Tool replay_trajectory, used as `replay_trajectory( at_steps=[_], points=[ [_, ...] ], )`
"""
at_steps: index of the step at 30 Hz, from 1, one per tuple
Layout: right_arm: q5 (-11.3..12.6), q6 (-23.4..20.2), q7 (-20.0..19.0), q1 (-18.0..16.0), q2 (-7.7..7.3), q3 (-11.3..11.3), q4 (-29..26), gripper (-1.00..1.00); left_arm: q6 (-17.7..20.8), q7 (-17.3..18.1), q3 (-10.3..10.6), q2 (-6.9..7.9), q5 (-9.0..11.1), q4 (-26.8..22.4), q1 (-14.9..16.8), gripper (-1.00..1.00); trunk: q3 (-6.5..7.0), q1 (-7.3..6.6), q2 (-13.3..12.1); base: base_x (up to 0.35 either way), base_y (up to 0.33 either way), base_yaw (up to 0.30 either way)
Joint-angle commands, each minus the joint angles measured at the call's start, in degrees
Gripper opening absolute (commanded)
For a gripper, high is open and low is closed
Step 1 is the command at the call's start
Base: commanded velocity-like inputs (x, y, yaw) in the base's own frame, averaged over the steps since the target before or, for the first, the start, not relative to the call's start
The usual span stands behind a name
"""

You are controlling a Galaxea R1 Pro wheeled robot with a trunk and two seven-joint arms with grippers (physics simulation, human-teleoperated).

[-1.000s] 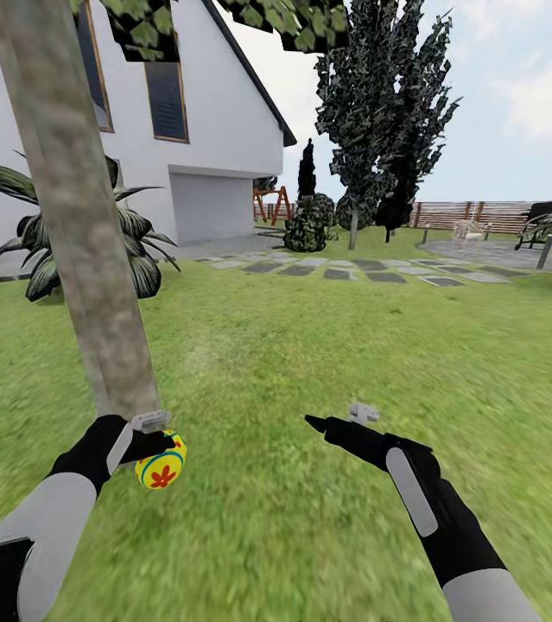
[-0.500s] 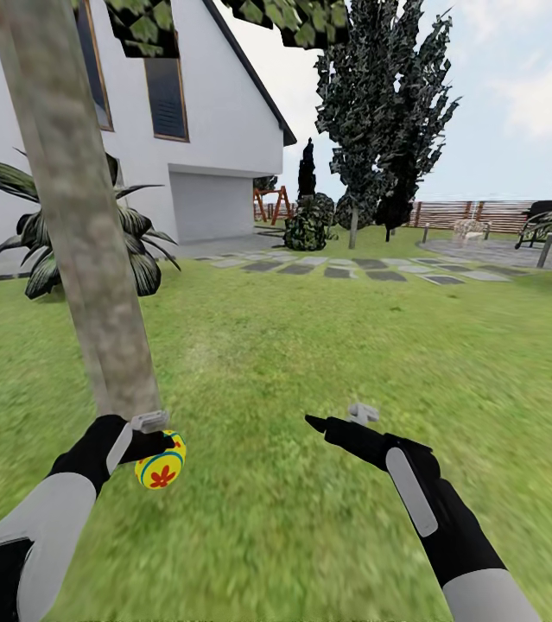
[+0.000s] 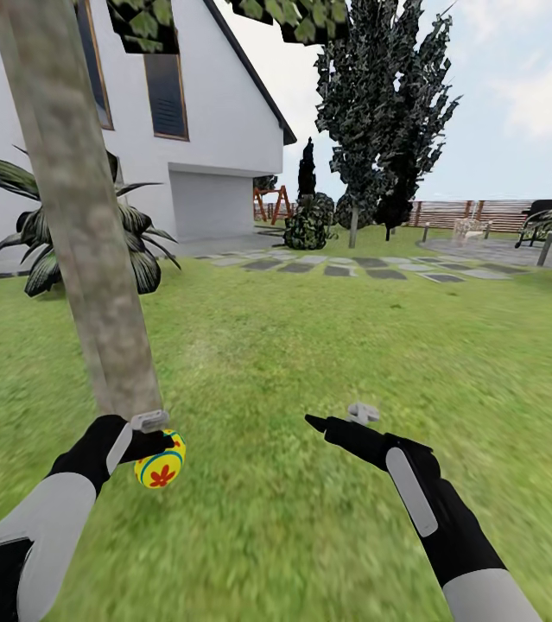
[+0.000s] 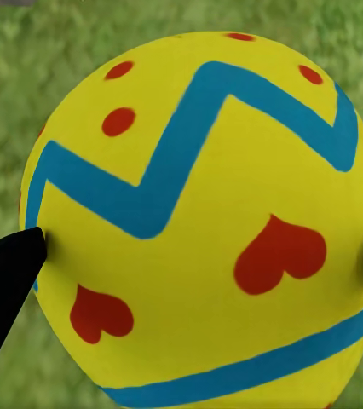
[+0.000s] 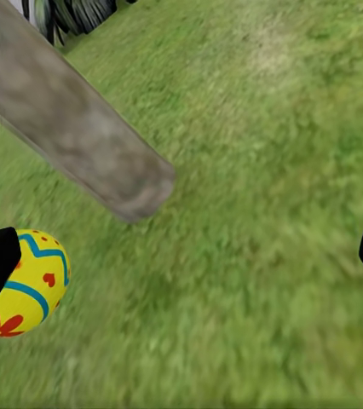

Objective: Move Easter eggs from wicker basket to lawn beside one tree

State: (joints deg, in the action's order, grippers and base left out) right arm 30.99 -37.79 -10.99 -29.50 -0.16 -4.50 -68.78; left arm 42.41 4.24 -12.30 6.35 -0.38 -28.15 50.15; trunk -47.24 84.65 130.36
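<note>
A garden scene, seen from the robot's head. The left hand (image 3: 156, 441) is closed around a yellow Easter egg (image 3: 160, 460) painted with red flowers and blue zigzags, gripping it by its sides; the left wrist view shows the dark fingertips (image 4: 7, 273) pressed against the egg's flanks. The egg hangs at about 8 o'clock in the head view, just beside the foot of a thick, mottled grey-brown tree (image 3: 81, 233), and seemingly a little above the lawn (image 3: 310, 345) — whether it touches the grass cannot be told.

The right hand (image 3: 336, 419) is at about 5 o'clock, held over bare grass, well apart from the egg. Its fingers are spread wide and it holds nothing.

Farther off, a white house (image 3: 206, 130) stands at 11 o'clock, dark cone-shaped trees (image 3: 379, 104) at 1 o'clock, and grey paving stones (image 3: 353, 268) cross the grass between them.

The risk, as I judge it, lies in the release. If the hand lets go while the egg is off the ground, the round egg may bounce or roll across the grass away from the trunk — and no longer count as next to the tree. The trunk is close, too; a sideways move of the arm could knock against it and jar the egg loose.
</note>
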Motion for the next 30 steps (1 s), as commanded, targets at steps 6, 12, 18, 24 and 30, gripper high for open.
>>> replay_trajectory(
  at_steps=[6,12,18,24,30],
  points=[
    [0.0,-0.2,-0.1,0.0,-0.02,-0.1,0.0,1.00,0.1,0.2,-0.3,-0.03,-0.1,-0.1,0.0,-1.00,-1.14,1.31,2.4,0.000,0.000,0.000],
    [0.0,-0.1,-0.2,0.0,-0.02,0.0,0.0,1.00,0.0,0.2,-0.3,-0.03,0.0,-0.1,0.0,-1.00,-1.68,1.97,3.7,0.000,0.000,0.000],
    [-0.1,-0.1,-0.2,0.0,0.03,0.0,0.0,1.00,-0.4,0.3,-0.3,-0.03,0.0,-0.1,0.0,-1.00,-2.22,2.63,4.9,0.000,0.000,0.000],
    [-0.1,-0.1,-0.2,0.0,0.07,-0.1,0.0,1.00,-0.5,0.4,-0.3,-0.03,0.0,0.0,0.0,-1.00,-2.22,2.63,4.9,0.056,0.000,0.000],
    [-0.1,-0.1,-0.2,0.0,0.07,-0.1,0.0,1.00,-0.5,0.3,-0.3,-0.03,0.0,0.1,0.0,-1.00,-2.22,2.63,4.9,0.305,0.000,0.000]
  ],
)
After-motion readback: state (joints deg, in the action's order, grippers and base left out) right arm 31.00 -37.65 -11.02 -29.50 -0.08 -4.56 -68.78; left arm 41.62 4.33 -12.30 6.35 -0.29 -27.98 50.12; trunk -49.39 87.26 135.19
